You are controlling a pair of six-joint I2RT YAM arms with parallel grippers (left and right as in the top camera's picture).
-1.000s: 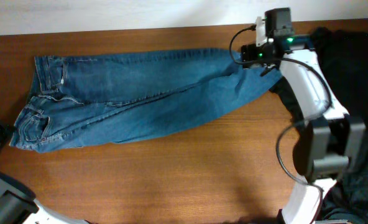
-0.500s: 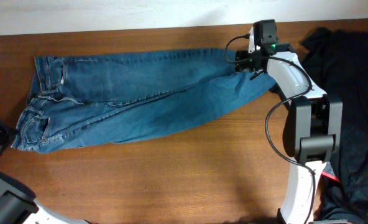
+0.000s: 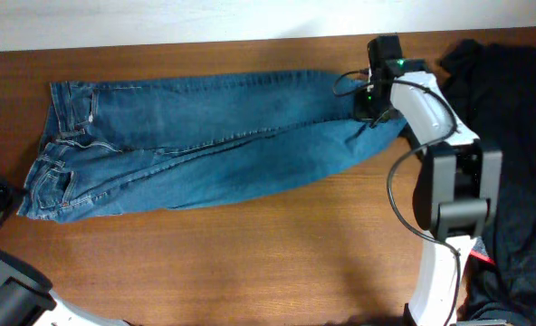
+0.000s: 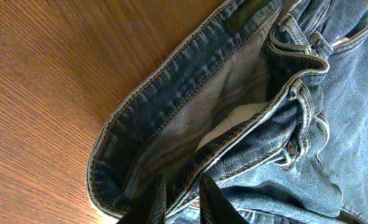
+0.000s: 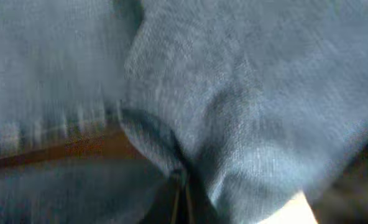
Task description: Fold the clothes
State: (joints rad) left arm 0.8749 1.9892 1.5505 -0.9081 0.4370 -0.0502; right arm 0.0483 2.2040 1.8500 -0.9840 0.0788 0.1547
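Jeans (image 3: pixel 205 136), hem end within right claw's (image 3: pixel 372 107) pinch

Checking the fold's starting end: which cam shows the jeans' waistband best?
Left wrist. The waistband runs diagonally across the frame, and its stitching is sharp. Overhead shows it only small, at the left end of the jeans. Right wrist shows just blurred denim and no waistband.
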